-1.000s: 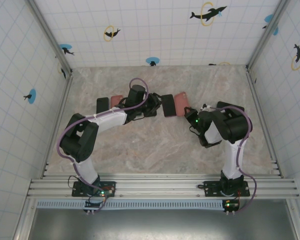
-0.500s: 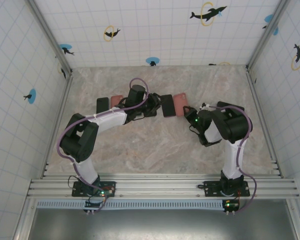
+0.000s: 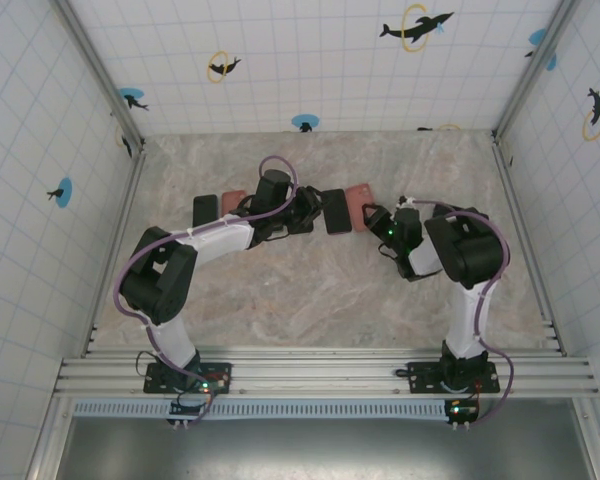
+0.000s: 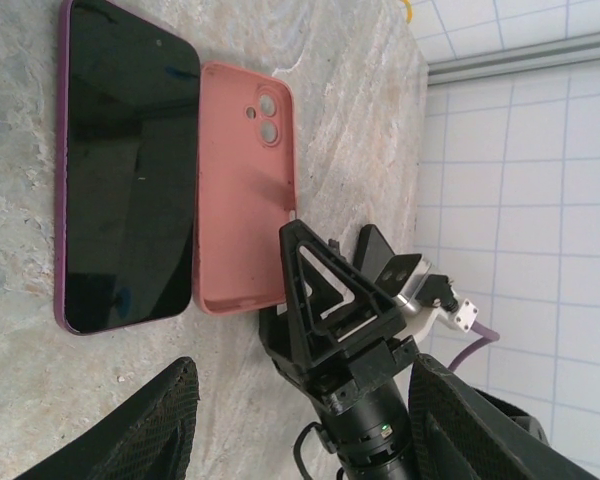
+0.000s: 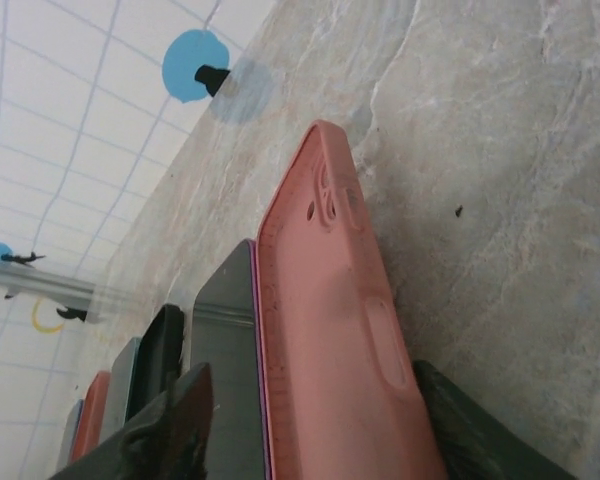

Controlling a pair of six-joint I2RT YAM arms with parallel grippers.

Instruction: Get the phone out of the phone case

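The phone, dark with a purple rim, lies screen up on the marble table, out of its case. The empty pink phone case lies right beside it, touching or nearly so. In the left wrist view the phone and the case lie side by side. My right gripper is open at the case's near end, and the case runs between its fingers. My left gripper stands open just left of the phone with nothing in it.
A second dark slab and a pink one lie on the table behind the left arm. Tiled walls enclose the table on three sides. Open marble stretches in front of both grippers.
My right gripper has opened and let go of the pink case, which has settled flat beside the phone. The right wrist has shifted a little forward. The left arm has stayed still.
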